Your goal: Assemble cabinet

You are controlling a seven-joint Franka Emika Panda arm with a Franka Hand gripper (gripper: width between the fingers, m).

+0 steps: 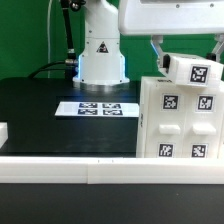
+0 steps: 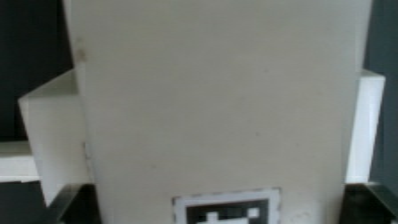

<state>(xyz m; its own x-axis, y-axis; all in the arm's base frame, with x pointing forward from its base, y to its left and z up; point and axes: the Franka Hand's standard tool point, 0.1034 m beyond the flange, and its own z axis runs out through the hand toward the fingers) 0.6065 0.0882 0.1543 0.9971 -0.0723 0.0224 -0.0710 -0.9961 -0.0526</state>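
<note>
The cabinet's large white box (image 1: 178,118) stands at the exterior view's right, its front covered with several black-and-white tags. My gripper (image 1: 188,58) is right above the box's top. Its jaws are closed on a thick white tagged block (image 1: 196,71), which is tilted and touches or hovers just over the box's top edge. In the wrist view the block (image 2: 205,100) fills most of the picture, with one tag (image 2: 231,212) near the jaws. The fingers show at either side of the block. Part of the box (image 2: 45,125) shows behind it.
The marker board (image 1: 97,108) lies flat on the black table in front of the robot base (image 1: 100,55). A small white block (image 1: 3,130) shows at the exterior view's left edge. A white rail (image 1: 90,165) runs along the table's front.
</note>
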